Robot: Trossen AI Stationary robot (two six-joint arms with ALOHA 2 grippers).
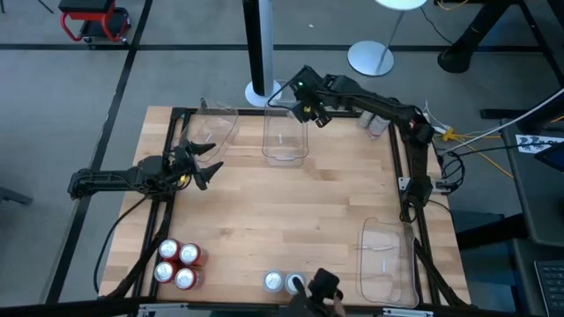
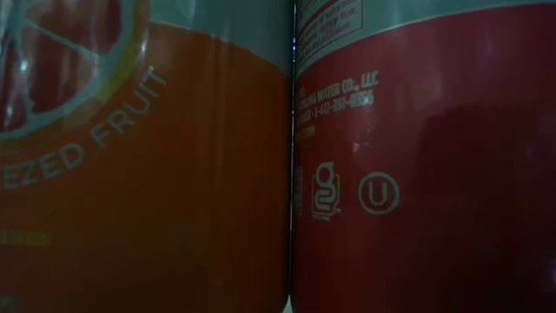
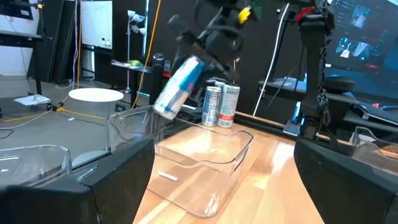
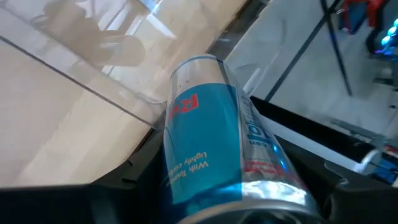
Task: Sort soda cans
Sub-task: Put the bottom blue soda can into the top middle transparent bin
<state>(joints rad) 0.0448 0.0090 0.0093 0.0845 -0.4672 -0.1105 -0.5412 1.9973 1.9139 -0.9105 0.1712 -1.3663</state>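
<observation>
Currently the right gripper hangs over the far-middle clear rectangular plastic bin, its jaws part closed around a slim blue-and-silver drink can. Can is off the table, above the bin's far rim, long axis tilted, lower end pointing down toward the bin mouth. Wrist view confirms the can clamped lengthwise between the dark fingers, bin wall just beyond it.

Judgement: coming move is a release into this bin; what matters is that the can sits over the opening, not the rim. Looks near the far edge, so a short carry inward may be wanted first.

Left gripper waits beside the far-left clear bin, toward the left table edge, jaws spread wide, holding nothing.

Two tall silver cans stand upright beyond the bin's far right corner. Four red cans cluster well away from the bin at the near left corner; two silver-topped cans at the near edge.
</observation>
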